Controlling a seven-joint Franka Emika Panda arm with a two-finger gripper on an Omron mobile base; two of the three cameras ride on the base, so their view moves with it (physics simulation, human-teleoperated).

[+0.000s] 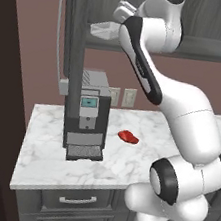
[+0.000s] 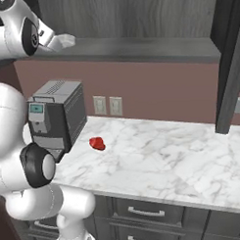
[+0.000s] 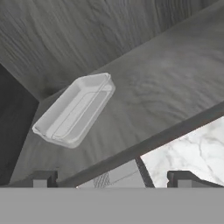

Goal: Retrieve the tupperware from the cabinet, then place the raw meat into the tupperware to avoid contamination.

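Note:
The tupperware (image 3: 74, 109), clear and shallow, lies on the floor of the open cabinet (image 3: 175, 78), up and to the left of my gripper (image 3: 113, 179). The gripper is open, with nothing between its dark fingertips (image 3: 43, 178), and it hovers at the shelf's front edge, apart from the container. In the left base view the tupperware (image 1: 104, 29) sits on the cabinet shelf (image 1: 203, 49) just left of my raised hand. The raw meat (image 1: 128, 136), a small red lump, rests on the marble counter (image 1: 139, 162) right of the coffee machine; it also shows as the raw meat (image 2: 97, 143).
The cabinet's open door (image 1: 74, 51) with its silver bar handle (image 1: 59, 33) hangs in front of the coffee machine (image 1: 86, 114). Another open door (image 2: 230, 64) stands at the right. Wall outlets (image 2: 107, 105) and grey drawers (image 2: 145, 211) lie behind and below the counter.

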